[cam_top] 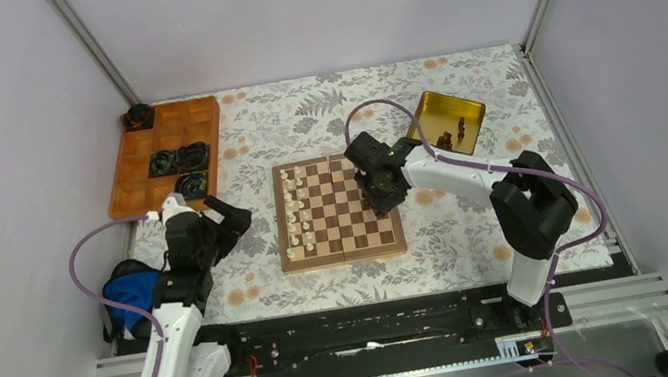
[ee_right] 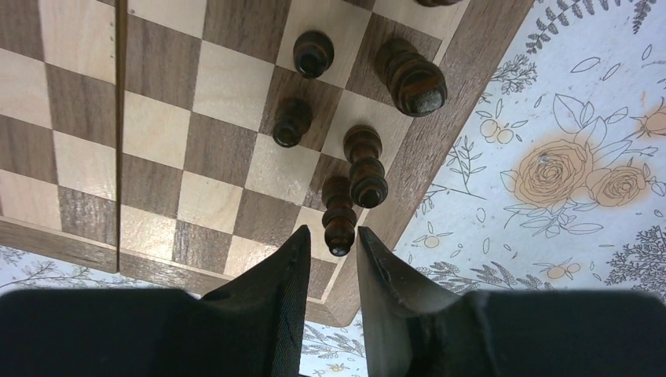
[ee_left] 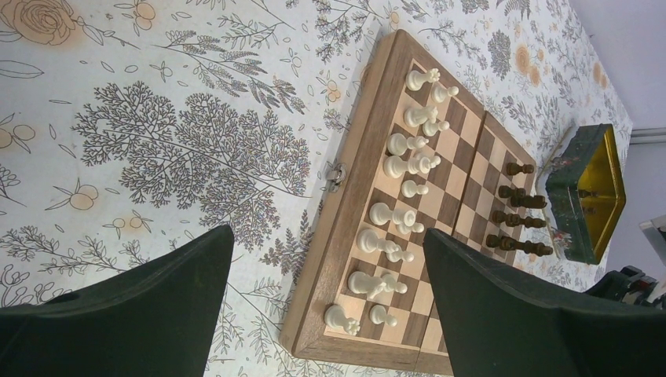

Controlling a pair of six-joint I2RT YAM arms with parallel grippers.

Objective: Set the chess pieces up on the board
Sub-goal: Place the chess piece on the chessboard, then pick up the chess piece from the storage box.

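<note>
Near edge: a black rail (cam_top: 382,328) carries both arm bases, and we see a blue bundle (cam_top: 128,290) beside the left arm
Cloth: a pale tablecloth (cam_top: 478,226) printed with grey leaves and orange roses covers the table
Board: the chessboard (cam_top: 346,256) lies flat in the middle of the cloth, between the two arms
White pieces: the white pieces (cam_top: 294,217) stand in two files along the board's left side
Dark pieces: a handful of dark pieces (ee_right: 366,169) stand close to the right border
Tray: an orange tray (cam_top: 198,119) holding black rings (cam_top: 179,159) sits at the far left
Tin: a yellow-lined tin (cam_top: 449,109) near the board's far right corner holds other dark pieces (cam_top: 445,140)
Room: plain lilac-grey walls (cam_top: 0,150) and metal posts (cam_top: 90,45) close us in
Writing: the tin's green side bears a print too small for us to read
Left arm: it leans forward over the cloth, the left gripper (ee_left: 327,230) aimed at the board's left border and short of it, its fingers (ee_left: 157,314) spread wide with nothing between them
Right arm: the elbow is raised at the right and the forearm slants left to the board's right half; the right gripper (ee_right: 331,232) points down, its fingers (ee_right: 275,290) nearly together on either side of the head of one dark piece (ee_right: 339,212); we cannot tell whether they pinch it
</note>
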